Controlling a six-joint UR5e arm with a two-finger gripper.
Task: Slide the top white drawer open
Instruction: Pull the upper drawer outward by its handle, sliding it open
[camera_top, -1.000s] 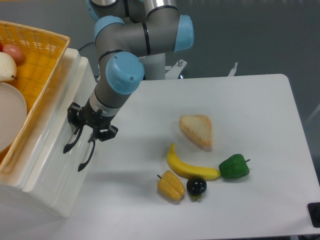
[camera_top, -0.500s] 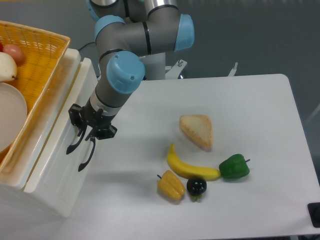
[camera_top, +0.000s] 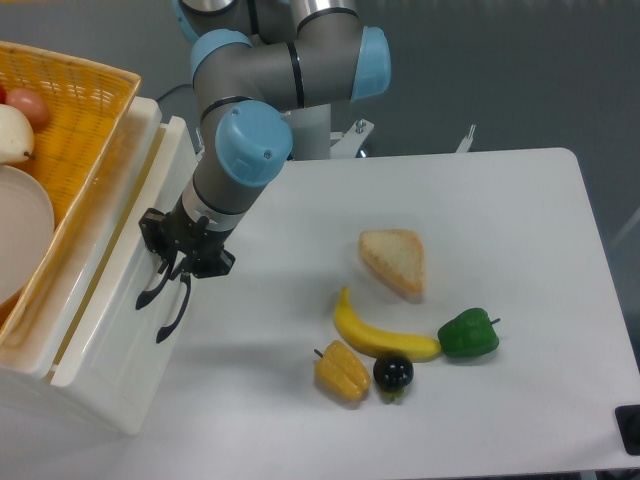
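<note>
So the top white drawer (camera_top: 105, 300) sits at the left edge of the bench (camera_top: 520, 230), pulled out a little way from the cabinet, with a narrow gap showing along its top edge. The pincer (camera_top: 172, 287) is right against the drawer front, its black curved fingers partly closed. On top of the cabinet, up and left of the drawer, there's a yellow woven basket (camera_top: 85, 110) with some pale round items inside. Well off to the right of the drawer, on the bench: a slice of bread (camera_top: 394, 260), a banana (camera_top: 380, 335), a green pepper (camera_top: 468, 335), a yellow pepper (camera_top: 342, 372) and a small dark round fruit (camera_top: 393, 373).
</note>
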